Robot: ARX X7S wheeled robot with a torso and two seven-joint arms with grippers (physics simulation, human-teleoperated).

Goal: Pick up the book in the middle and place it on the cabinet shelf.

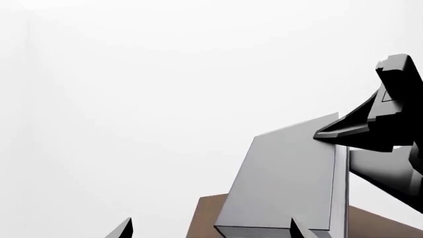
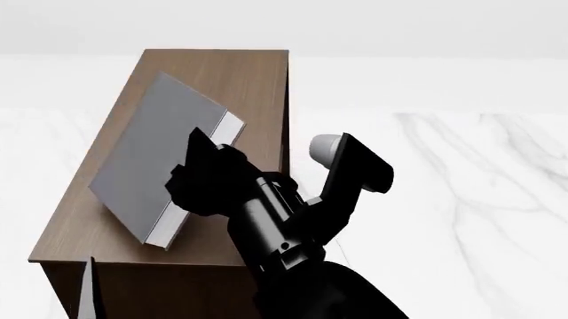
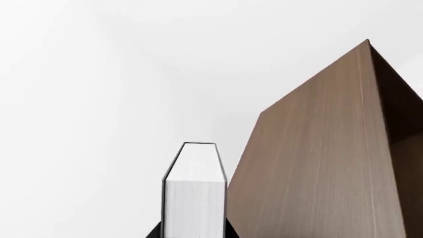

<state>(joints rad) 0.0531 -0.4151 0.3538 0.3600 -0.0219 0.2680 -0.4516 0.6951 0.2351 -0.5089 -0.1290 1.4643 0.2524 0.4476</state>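
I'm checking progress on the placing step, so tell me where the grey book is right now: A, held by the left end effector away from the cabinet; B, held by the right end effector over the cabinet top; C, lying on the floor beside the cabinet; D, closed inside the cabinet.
B: in the head view the right end effector grips the book by its page edge, tilted above the cabinet shelf.

The book (image 2: 146, 156) is held tilted over the cabinet shelf (image 2: 253, 80), gripped at its 3 o'clock edge by the right gripper (image 2: 191, 179).
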